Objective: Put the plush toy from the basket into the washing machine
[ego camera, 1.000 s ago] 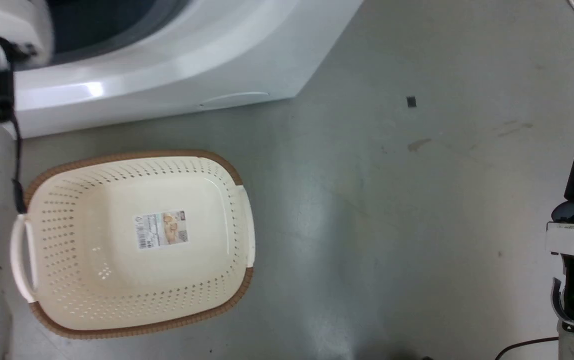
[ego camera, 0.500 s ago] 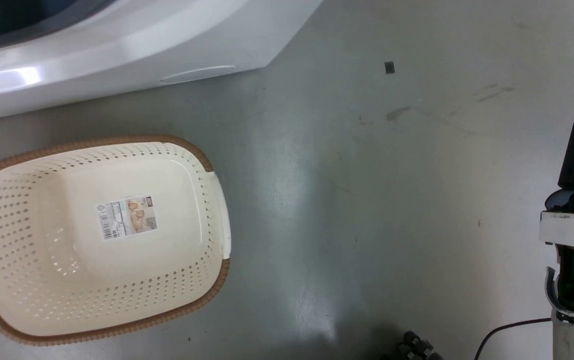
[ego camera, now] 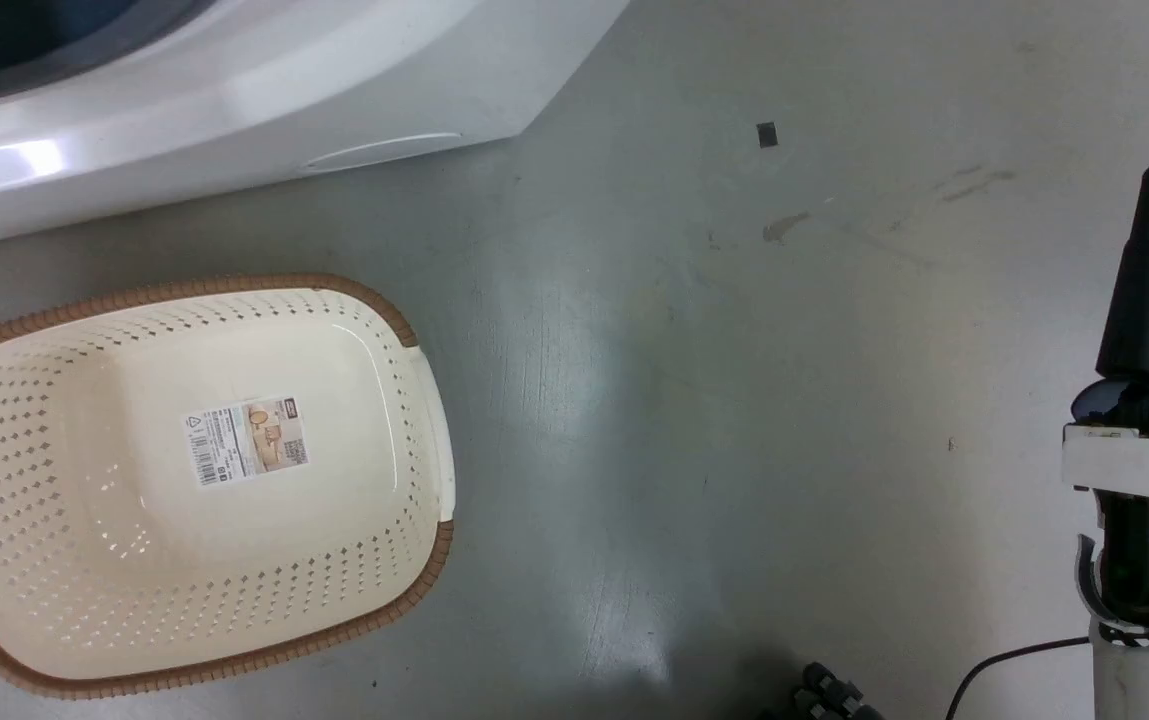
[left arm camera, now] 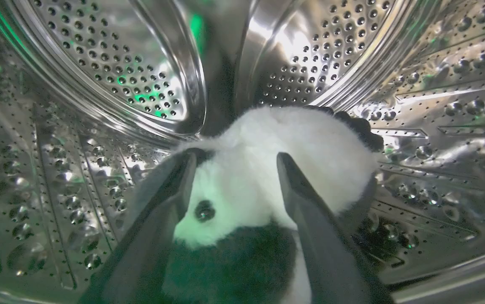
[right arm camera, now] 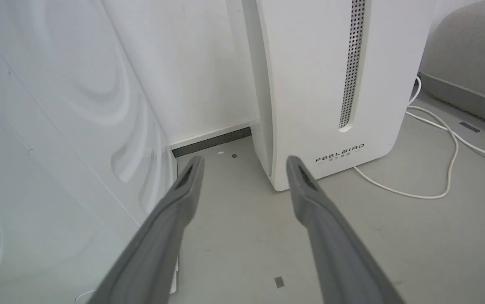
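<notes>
Inside the washer drum [left arm camera: 141,63], the toy [left arm camera: 276,139] lies on the lower wall, its dark eye facing the camera. The left tool [left arm camera: 234,158] straddles it with its fingers spread wide. No pinch on the fur is apparent, so the toy is judged released and resting under its own weight. Placement is judged done; the step left is to withdraw the arm.

On the floor [ego camera: 684,400], the basket [ego camera: 374,300] sits just near of the washer [ego camera: 234,110], which keeps the transfer short. Its bare bottom shows a paper label [ego camera: 244,440]; the print is too small to read.

The right tool [right arm camera: 242,162] hangs well to the right, fingers apart and holding nothing, clear of the working path. Beyond it, a white appliance [right arm camera: 310,84] reads "FEELBIRD".
</notes>
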